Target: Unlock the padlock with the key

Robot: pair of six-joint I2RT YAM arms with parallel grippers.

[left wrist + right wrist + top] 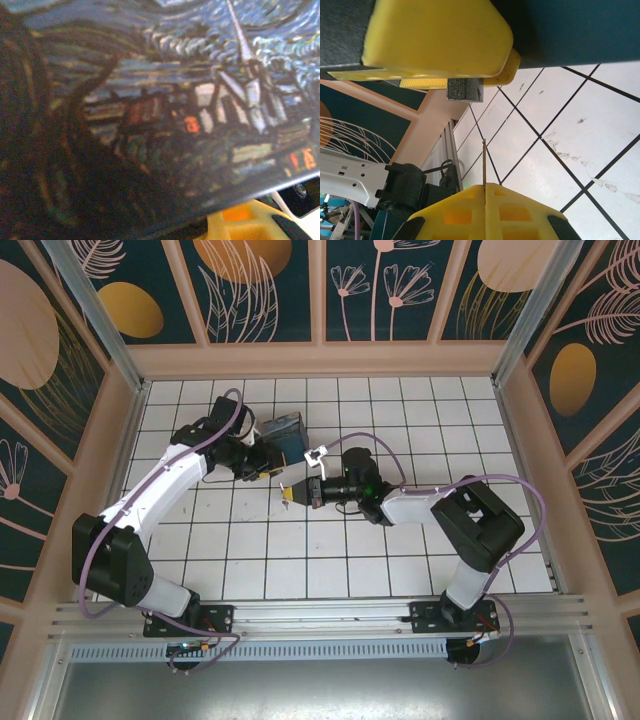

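Two steps remain, insertion and turning: right hand (484,189) pinches the key (484,165) just short of the padlock (465,90), which left hand (264,472) appears to clamp.

Here's the white tiled tabletop with dark grid lines (400,560), boxed in by a pale wooden rim (320,360). One thing on it: the blue box painted with a starry night scene (285,430), though whether it's resting flat on the tiles or lifted, can't tell. Nearer than the box, bare tiles run down to a silvery aluminium rail (330,618), well apart from it.
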